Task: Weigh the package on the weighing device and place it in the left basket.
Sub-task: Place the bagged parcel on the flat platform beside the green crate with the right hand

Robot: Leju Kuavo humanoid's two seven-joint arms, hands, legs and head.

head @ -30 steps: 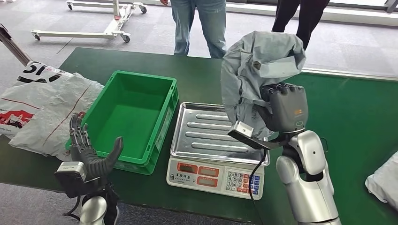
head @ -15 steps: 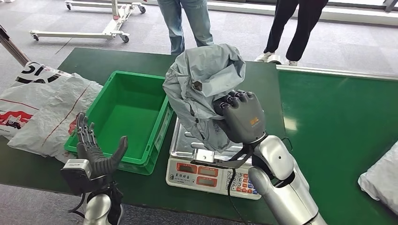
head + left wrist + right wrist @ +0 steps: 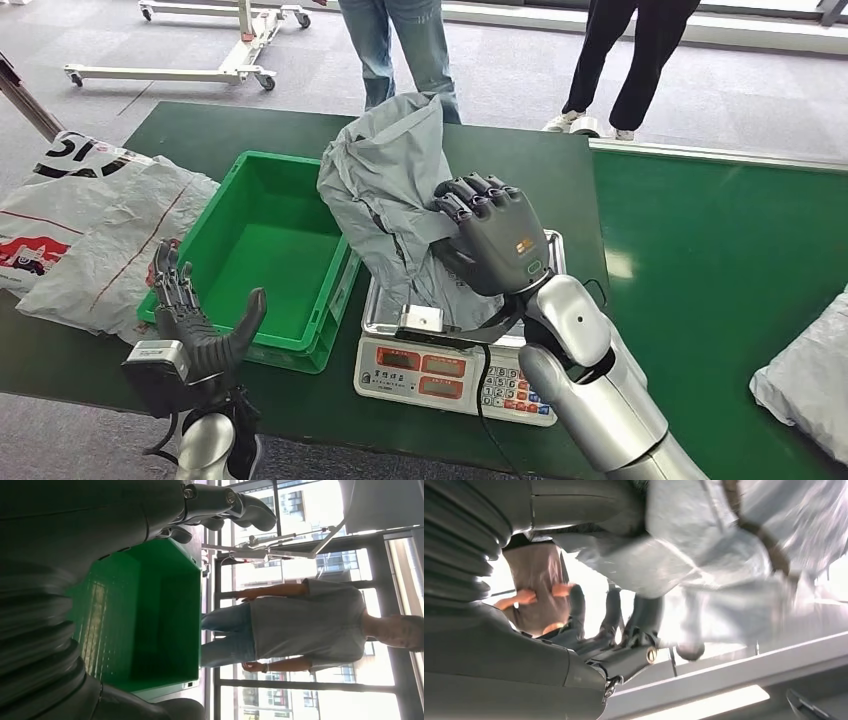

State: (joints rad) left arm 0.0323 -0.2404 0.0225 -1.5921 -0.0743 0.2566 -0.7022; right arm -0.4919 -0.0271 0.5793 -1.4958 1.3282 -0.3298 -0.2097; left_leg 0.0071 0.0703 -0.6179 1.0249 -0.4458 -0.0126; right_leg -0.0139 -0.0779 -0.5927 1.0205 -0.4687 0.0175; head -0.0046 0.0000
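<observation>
Head view: right hand [image 3: 497, 250] fingers release grey package [image 3: 385, 190]; left hand [image 3: 195, 325] fingers spread.

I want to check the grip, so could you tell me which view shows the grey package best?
The head view: the whole grey package shows, being released by the right hand over the scale. The right wrist view gives a blurred close-up.
</observation>
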